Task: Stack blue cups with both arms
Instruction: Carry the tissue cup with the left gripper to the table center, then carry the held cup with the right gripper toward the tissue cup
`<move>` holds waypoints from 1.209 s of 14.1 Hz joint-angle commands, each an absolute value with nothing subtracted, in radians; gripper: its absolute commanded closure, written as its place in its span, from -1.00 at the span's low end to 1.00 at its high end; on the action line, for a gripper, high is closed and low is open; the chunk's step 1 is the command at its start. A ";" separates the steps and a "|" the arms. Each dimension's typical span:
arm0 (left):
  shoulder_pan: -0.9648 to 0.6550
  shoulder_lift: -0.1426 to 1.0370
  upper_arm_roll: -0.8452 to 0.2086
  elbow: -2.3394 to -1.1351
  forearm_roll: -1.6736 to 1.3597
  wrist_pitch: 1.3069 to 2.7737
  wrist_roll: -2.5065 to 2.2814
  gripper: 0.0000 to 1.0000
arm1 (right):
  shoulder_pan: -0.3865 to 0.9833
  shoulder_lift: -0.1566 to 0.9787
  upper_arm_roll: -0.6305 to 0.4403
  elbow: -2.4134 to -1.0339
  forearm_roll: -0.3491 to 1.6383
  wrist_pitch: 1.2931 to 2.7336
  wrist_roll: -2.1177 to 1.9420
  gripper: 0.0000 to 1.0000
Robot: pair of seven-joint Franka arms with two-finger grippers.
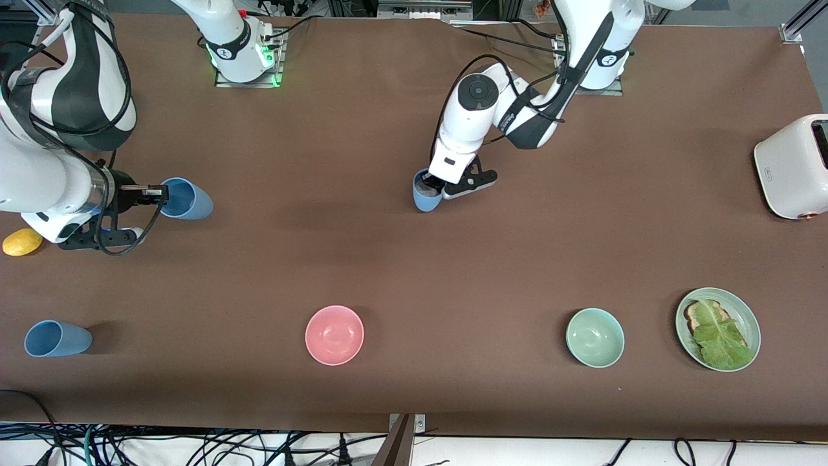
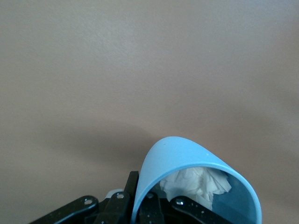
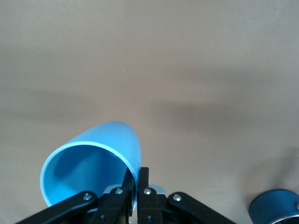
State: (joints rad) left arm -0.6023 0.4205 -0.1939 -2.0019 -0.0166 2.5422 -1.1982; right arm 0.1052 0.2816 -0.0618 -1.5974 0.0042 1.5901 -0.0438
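Note:
My right gripper [image 1: 158,193] is shut on the rim of a light-blue cup [image 1: 189,199], held mouth up at the right arm's end of the table. In the right wrist view the fingers [image 3: 144,176] pinch the cup's wall [image 3: 93,158]; this cup is empty. My left gripper [image 1: 436,188] is shut on the rim of a second blue cup [image 1: 425,196], mouth up, near the table's middle. In the left wrist view that cup [image 2: 173,158] holds crumpled white paper [image 2: 198,183]. A third blue cup [image 1: 57,338] stands upright, nearer the front camera.
A yellow lemon-like object [image 1: 22,241] lies beside the right gripper. A pink bowl [image 1: 334,334], a green bowl [image 1: 595,337] and a green plate [image 1: 750,317] with toast and lettuce stand near the front edge. A white toaster [image 1: 792,166] is at the left arm's end.

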 commanded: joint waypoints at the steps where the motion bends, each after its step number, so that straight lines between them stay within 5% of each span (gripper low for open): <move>1: -0.655 0.489 -0.146 -1.907 0.009 2.496 -1.255 1.00 | 0.103 0.282 -0.058 -1.577 0.018 1.566 -0.038 1.00; 9: -0.732 0.594 -0.086 -1.764 0.083 2.453 -1.371 1.00 | 0.109 0.281 -0.049 -1.575 0.025 1.566 0.020 1.00; 15: -0.730 0.629 -0.083 -1.759 0.087 2.456 -1.373 1.00 | 0.114 0.265 0.116 -1.572 0.023 1.566 0.305 1.00; 17: -0.730 0.627 -0.081 -1.747 0.089 2.453 -1.381 0.48 | 0.115 0.268 0.182 -1.542 0.023 1.566 0.417 1.00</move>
State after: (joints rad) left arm -0.7174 0.6000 -0.0940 -1.7906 0.0491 2.4717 -1.3435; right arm 0.1192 0.2752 0.1271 -1.5783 0.0130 1.5899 0.3157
